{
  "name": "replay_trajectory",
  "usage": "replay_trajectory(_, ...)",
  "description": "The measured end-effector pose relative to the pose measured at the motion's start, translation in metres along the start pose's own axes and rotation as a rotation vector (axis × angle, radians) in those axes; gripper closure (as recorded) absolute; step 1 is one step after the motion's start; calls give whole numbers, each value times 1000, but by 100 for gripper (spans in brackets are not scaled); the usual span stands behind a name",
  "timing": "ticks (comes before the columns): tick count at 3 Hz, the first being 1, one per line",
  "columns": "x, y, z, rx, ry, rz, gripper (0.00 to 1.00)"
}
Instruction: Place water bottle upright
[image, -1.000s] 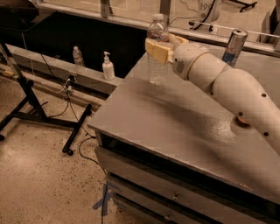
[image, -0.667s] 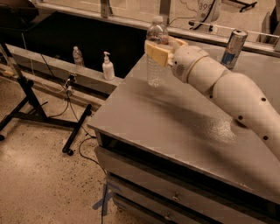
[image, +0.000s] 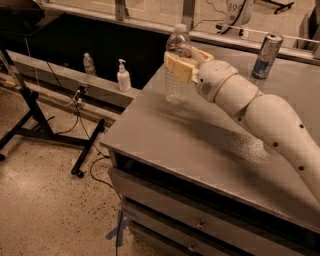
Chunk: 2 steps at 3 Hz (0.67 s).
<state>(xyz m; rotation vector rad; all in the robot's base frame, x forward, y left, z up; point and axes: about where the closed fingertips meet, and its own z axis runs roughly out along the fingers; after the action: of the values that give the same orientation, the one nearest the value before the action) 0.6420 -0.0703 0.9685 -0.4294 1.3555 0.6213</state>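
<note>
**Q:** What occupies the left of the figure?
**A:** A black stand (image: 35, 125) on the floor (image: 40, 200). Behind it, on a low ledge (image: 102, 87), are a small bottle (image: 89, 65) and a dispenser (image: 123, 77); neither belongs to the task.

**Q:** And the centre?
**A:** The bottle (image: 175, 87) is upright, cap uppermost, near the back left corner of the surface (image: 190, 150). The gripper (image: 184, 62) holds it at label height, jaws closed on it from either side. Its base appears to meet the surface (contact cannot be confirmed from this angle).

**Q:** To the right?
**A:** The arm (image: 270, 120) reaches in from the lower right. A can (image: 266, 55) stands well apart, near the back edge.

**Q:** Which step is in hand?
**A:** By judgement, the placing itself, nearly done. The next move calls for settling the base flat, then parting the jaws evenly and drawing back level, since a tall, light bottle could tip if either jaw drags on it.
</note>
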Motion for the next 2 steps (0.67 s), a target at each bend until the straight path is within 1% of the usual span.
replay_trajectory(1, 3, 5, -2, -30, -14, 2, 100)
replay_trajectory(2, 2, 8, -4, -55, 12, -53, 100)
